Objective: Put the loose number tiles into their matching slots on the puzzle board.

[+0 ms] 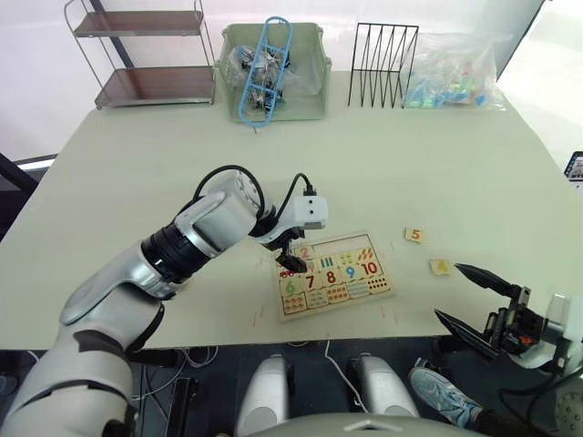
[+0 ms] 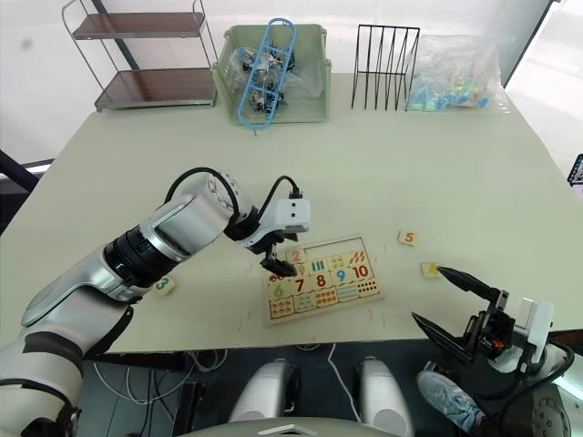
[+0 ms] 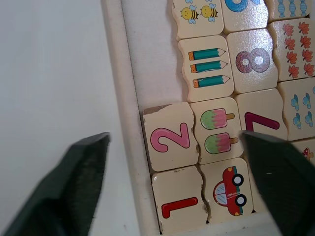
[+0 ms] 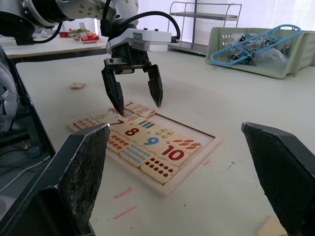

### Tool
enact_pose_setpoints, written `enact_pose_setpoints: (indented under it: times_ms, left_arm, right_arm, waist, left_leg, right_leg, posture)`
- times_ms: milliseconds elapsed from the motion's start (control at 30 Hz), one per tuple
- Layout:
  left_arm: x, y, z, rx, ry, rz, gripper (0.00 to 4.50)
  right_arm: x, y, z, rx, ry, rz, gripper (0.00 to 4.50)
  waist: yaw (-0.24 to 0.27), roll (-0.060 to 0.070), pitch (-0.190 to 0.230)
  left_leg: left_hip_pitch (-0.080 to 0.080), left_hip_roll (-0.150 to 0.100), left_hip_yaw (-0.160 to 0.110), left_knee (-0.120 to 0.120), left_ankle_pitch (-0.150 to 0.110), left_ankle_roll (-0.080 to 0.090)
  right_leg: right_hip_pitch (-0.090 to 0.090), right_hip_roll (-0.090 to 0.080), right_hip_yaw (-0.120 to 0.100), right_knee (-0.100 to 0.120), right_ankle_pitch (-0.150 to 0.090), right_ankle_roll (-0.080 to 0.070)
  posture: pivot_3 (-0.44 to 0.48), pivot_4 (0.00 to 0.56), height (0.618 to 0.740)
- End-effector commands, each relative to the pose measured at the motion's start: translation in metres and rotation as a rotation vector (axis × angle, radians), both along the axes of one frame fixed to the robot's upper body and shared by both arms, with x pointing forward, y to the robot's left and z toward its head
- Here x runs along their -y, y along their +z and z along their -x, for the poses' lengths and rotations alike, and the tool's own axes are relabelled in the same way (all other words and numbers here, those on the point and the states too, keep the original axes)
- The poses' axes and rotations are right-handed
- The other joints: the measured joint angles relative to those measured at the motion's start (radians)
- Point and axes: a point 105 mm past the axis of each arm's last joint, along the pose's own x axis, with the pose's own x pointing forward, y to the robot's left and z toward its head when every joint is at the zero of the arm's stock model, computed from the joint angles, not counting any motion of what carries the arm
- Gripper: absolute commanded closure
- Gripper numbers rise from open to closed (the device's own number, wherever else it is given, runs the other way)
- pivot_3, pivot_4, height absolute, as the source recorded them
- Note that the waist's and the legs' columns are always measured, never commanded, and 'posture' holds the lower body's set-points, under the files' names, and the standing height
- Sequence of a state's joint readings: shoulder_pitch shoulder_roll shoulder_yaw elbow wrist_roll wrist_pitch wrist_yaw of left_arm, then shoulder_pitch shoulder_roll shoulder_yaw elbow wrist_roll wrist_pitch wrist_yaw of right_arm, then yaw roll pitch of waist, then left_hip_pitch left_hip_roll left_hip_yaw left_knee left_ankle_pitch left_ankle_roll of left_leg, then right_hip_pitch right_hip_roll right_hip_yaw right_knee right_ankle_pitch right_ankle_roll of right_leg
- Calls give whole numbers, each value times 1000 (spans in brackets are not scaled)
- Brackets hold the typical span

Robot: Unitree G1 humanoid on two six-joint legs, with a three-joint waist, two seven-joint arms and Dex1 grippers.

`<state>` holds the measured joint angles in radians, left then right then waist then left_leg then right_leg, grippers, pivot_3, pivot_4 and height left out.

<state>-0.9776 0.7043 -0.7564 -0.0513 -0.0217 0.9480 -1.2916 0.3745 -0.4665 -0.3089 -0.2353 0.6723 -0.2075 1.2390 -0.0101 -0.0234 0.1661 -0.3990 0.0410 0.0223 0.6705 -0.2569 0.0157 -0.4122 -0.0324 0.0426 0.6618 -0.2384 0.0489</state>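
Observation:
The puzzle board (image 1: 290, 312) lies near the table's front edge, with the 6-10 tiles and picture tiles set in it. My left gripper (image 1: 290, 264) hovers open over its left end, holding nothing. Below its fingers (image 3: 74, 187), the 2 tile (image 3: 170, 140) and the 1 tile (image 3: 179, 206) sit in their slots. The slots (image 3: 152, 64) beyond them are bare. Right of the board lie a loose 5 tile (image 1: 414, 235) and a yellow tile (image 1: 441, 267). A green 3 tile (image 2: 164, 286) lies left of the board, beside my left arm. My right gripper (image 1: 449, 291) is open at the front right, just short of the yellow tile.
Along the table's far edge stand a metal shelf rack (image 1: 146, 55), a green basket (image 1: 314, 100) with a blue hanger, a black wire rack (image 1: 383, 64) and a plastic bag (image 1: 453, 73) of small parts. Bare tabletop spreads between them and the board.

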Motion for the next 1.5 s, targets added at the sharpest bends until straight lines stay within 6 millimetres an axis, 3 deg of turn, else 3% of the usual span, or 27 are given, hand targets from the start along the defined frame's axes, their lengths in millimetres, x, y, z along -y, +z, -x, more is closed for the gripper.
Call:
enact_pose_setpoints:
  times_ms: [33, 500, 900, 1000, 1267, 1500]
  left_arm:
    - [3, 8, 0, 23, -4, 26, 28]
    - [11, 46, -12, 40, 15, 260, 28]
    - [-14, 42, -28, 147, 61, 500, 28]
    - [-9, 48, -6, 146, -78, 671, 795]
    - [-19, 22, 10, 139, -118, 696, 4370]
    - [-23, -4, 9, 145, -122, 636, 4370]
  right_arm:
    - [1, 4, 2, 32, 0, 5, 0]
    - [0, 3, 2, 33, -3, 6, 0]
    - [3, 3, 2, 33, -6, 10, 0]
    - [4, 4, 1, 33, -5, 14, 0]
    - [5, 6, 2, 33, -4, 18, 0]
    - [10, 8, 5, 25, -19, 24, 0]
  waist:
    - [0, 0, 0]
    - [0, 0, 0]
    - [1, 0, 0]
    - [1, 0, 0]
    - [2, 0, 0]
    - [3, 0, 0]
  left_leg:
    - [0, 0, 0, 0, 0, 0]
    - [0, 0, 0, 0, 0, 0]
    - [0, 0, 0, 0, 0, 0]
    - [0, 0, 1, 0, 0, 0]
    - [1, 0, 1, 0, 0, 0]
    - [0, 0, 1, 0, 0, 0]
  right_leg:
    - [0, 0, 0, 0, 0, 0]
    - [0, 0, 0, 0, 0, 0]
    - [0, 0, 0, 0, 0, 0]
    - [0, -1, 0, 0, 0, 0]
    - [0, -1, 0, 0, 0, 0]
    - [0, -1, 0, 0, 0, 0]
  posture:
    - [0, 150, 740]
    - [0, 150, 740]
    - [0, 150, 740]
    - [0, 150, 740]
    - [0, 150, 740]
    - [0, 150, 740]
